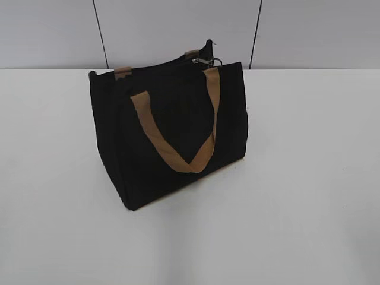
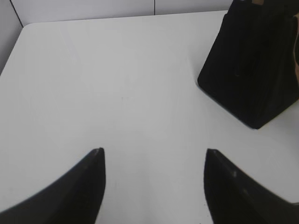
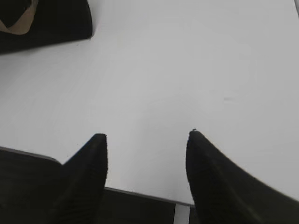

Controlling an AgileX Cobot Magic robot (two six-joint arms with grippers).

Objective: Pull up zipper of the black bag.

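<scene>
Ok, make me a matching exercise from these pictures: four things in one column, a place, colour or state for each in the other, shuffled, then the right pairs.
Things:
1. black bag
2. front strap handle
3. zipper pull tab
4. left tool

Descriptions:
A. silver metal, at the bag's top edge
B. open, over bare table, the bag off to its right in the left wrist view
C. tan, hanging down the bag's front face
D. standing upright on the white table

Pairs: 1-D, 2-C, 3-A, 4-B
</scene>
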